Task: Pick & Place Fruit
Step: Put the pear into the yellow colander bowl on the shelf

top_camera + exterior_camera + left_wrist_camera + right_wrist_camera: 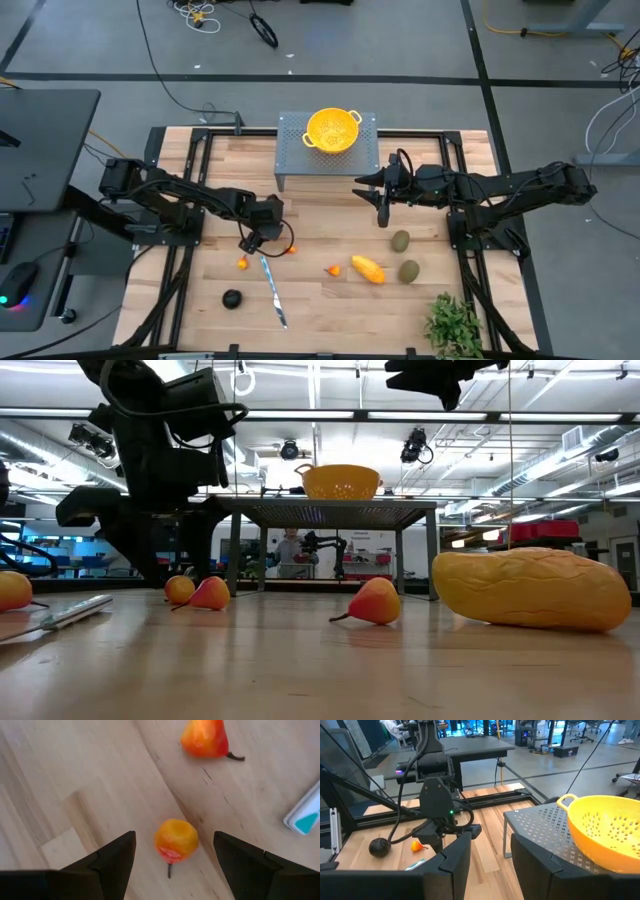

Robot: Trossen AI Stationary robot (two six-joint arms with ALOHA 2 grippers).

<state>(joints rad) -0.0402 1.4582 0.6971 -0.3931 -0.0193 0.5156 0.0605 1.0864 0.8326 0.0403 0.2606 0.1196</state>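
A tiny orange-red fruit [176, 840] lies on the wooden table between the open fingers of my left gripper [175, 835], which tilts down over it without touching it. A second one [204, 737] lies just beyond, and others [243, 263] [332, 269] sit nearby. The yellow-orange oblong [367, 269], two olive-green ovals [400, 240] [408, 271] and a dark round fruit [232, 298] rest on the table. My right gripper [490, 865] hangs high above the table's middle, open with nothing between its fingers.
A yellow colander [333, 130] stands on a grey perforated stand [290, 160] at the table's far edge. A slim silver knife [273, 290] lies near my left gripper. A leafy green plant [455, 325] sits at the near right corner.
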